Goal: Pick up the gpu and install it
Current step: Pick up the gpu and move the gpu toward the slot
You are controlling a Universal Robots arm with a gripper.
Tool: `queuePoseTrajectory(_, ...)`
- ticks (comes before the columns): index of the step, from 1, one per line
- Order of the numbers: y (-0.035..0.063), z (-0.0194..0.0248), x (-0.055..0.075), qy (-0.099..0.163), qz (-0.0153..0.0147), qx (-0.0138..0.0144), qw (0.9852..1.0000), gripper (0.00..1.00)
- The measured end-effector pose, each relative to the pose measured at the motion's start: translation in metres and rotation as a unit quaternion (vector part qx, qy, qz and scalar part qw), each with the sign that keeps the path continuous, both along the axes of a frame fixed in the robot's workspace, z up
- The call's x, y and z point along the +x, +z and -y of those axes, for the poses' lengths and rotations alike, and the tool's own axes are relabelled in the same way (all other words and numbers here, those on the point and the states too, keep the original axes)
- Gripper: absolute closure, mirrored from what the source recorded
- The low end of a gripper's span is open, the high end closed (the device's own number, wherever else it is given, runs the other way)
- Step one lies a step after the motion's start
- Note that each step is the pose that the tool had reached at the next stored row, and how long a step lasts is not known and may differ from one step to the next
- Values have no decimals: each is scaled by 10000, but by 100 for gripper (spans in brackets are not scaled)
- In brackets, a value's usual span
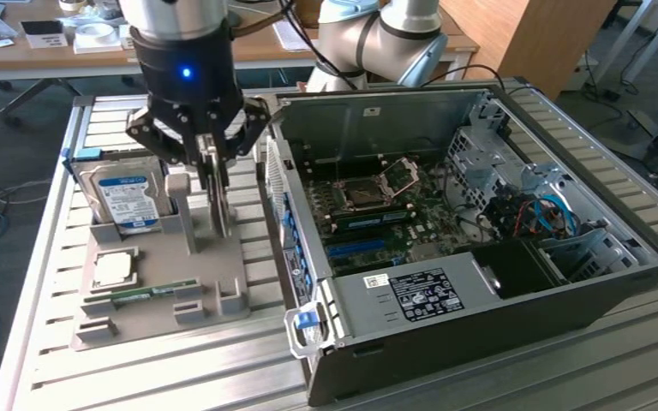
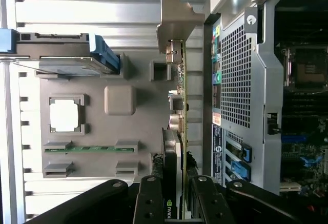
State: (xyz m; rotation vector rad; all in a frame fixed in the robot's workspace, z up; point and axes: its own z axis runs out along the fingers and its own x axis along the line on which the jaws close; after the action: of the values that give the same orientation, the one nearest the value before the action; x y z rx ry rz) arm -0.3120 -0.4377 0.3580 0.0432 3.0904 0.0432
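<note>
Wooden desks and floor cables fill the office behind a ribbed aluminium table (image 1: pixel 134 377). On it lies a flat grey moulded parts tray (image 1: pixel 209 257) (image 2: pixel 138 131). Just beside that stands an open black computer tower case (image 1: pixel 512 334) (image 2: pixel 241 80) lying on its side. A blue-labelled silver hard drive (image 1: pixel 123 197) (image 2: pixel 61 55) stands at the tray's far corner. The thin tan-and-dark gpu (image 1: pixel 224 218) (image 2: pixel 173 152) hangs upright in the air near the tray edge nearest the case, metal bracket end pointing away from the wrist camera. The black multi-link gripper (image 1: pixel 212 171) (image 2: pixel 176 180) hangs straight above it, partly closed, fingers (image 2: pixel 151 198) clamped against both faces of the gpu.
</note>
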Motion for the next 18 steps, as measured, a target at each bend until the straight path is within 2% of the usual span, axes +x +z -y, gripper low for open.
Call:
queuePoseTrajectory(1,32,0,0,0,5,0,10000,73)
queuePoseTrajectory(3,160,0,0,0,28,0,10000,73)
queuePoseTrajectory(10,388,0,0,0,76,0,10000,73)
queuePoseTrajectory(18,623,0,0,0,113,0,9999,73)
